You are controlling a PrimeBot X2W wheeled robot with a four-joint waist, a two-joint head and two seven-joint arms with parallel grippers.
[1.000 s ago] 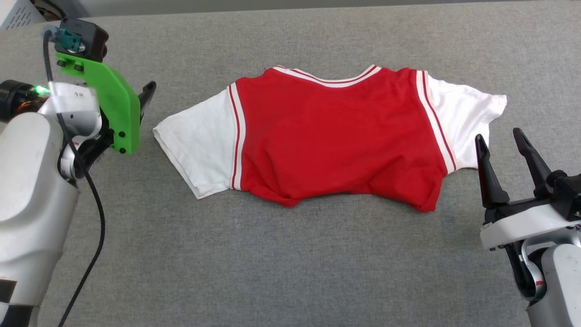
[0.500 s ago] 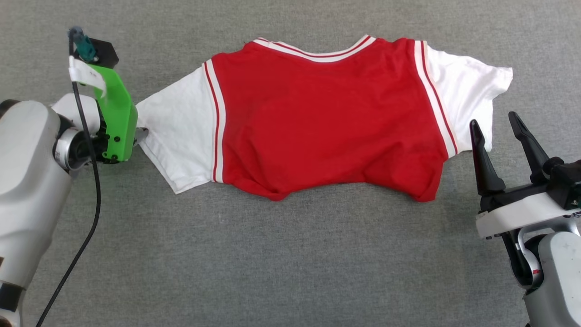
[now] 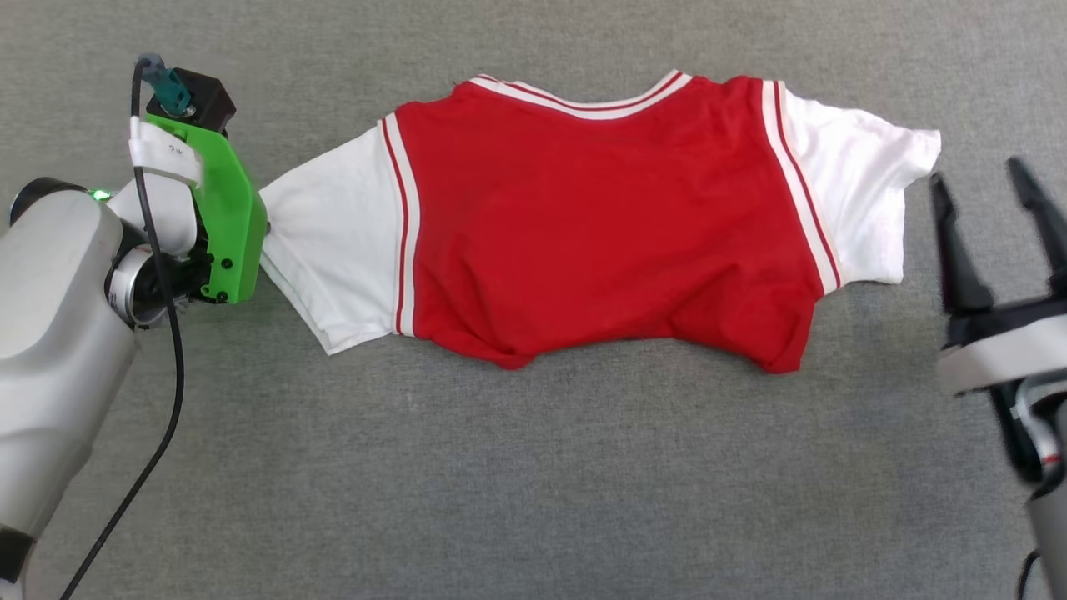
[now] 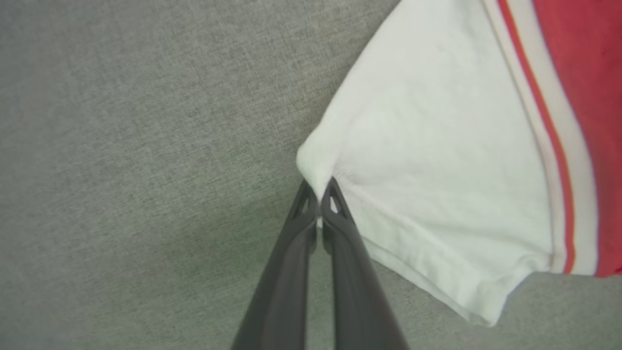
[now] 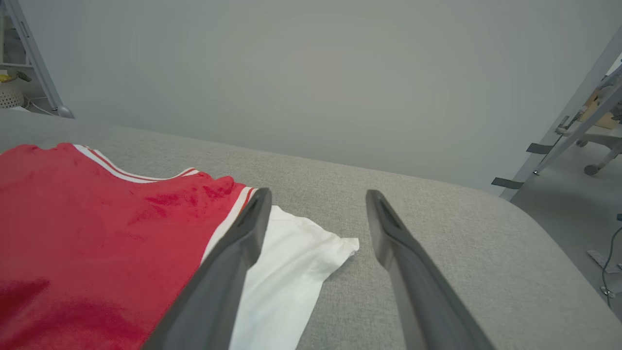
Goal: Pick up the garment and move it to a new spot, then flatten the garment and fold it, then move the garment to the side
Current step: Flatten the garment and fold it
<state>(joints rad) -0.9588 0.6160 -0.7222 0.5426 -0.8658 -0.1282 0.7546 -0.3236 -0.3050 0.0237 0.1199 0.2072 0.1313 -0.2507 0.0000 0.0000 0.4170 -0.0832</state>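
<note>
The garment (image 3: 600, 225), a red jersey with white sleeves and striped trim, lies spread plain side up on the grey table (image 3: 533, 483); no number shows. My left gripper (image 4: 319, 190) is shut on the outer tip of its left white sleeve (image 4: 437, 165), pinching a small peak of cloth; in the head view the green wrist mount (image 3: 223, 225) hides the fingers. My right gripper (image 3: 988, 179) hovers open just right of the right sleeve (image 3: 859, 192), fingers apart with nothing between them. In the right wrist view its fingers (image 5: 243, 243) straddle that sleeve's tip (image 5: 311, 253).
A black cable (image 3: 158, 433) hangs from the left arm across the table's left side. The right wrist view shows a pale wall (image 5: 311, 73) behind the table, and metal frame legs (image 5: 573, 121) beyond its rounded right end.
The left gripper has come in to the left sleeve's tip and shut on it. The right gripper has shifted right. The head camera has tilted, moving the whole picture.
</note>
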